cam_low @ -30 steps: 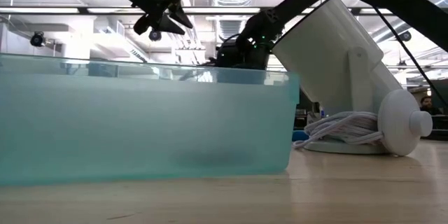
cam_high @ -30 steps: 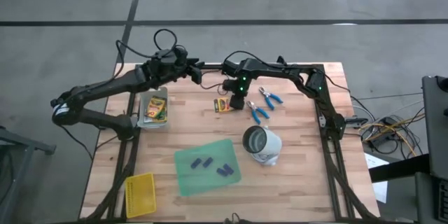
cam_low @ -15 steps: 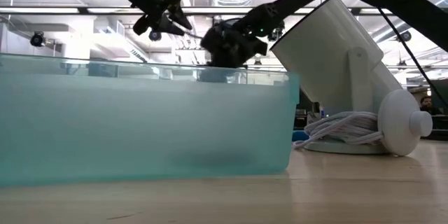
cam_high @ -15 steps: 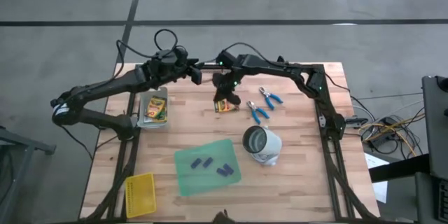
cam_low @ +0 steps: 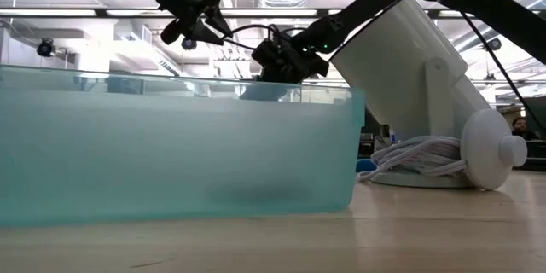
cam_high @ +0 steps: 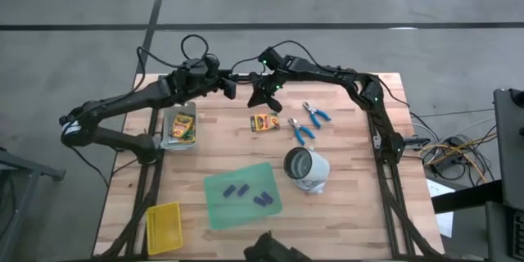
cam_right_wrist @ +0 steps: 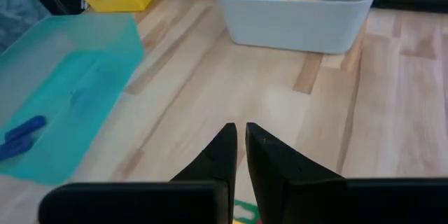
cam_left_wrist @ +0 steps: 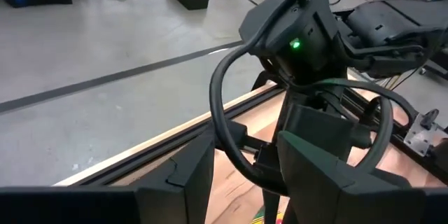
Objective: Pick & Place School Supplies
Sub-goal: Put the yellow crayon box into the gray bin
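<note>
A yellow-and-green crayon box [cam_high: 264,123] lies flat on the wooden table, with nothing on it. My right gripper [cam_high: 260,101] hangs shut just beyond it toward the far edge, slanting down, nothing between its fingers [cam_right_wrist: 241,140]. Two blue-handled pliers [cam_high: 315,114] [cam_high: 300,130] lie to the right of the box. Several purple-blue pieces [cam_high: 246,193] lie in the green tray [cam_high: 214,210]. More crayon boxes sit in the grey bin [cam_high: 180,128]. My left gripper [cam_high: 232,88] hovers open and high near the far edge, facing the right arm's wrist.
A white lamp-like device [cam_high: 308,169] with a coiled cord lies right of the tray. A yellow mesh basket [cam_high: 164,228] sits at the near left corner. The right arm's cable [cam_left_wrist: 227,133] loops close in front of my left gripper's fingers.
My right gripper has risen from just above the crayon box and drawn back toward the far edge, rolling and tipping up from pointing steeply down. It has stayed shut. The crayon box remains on the table.
</note>
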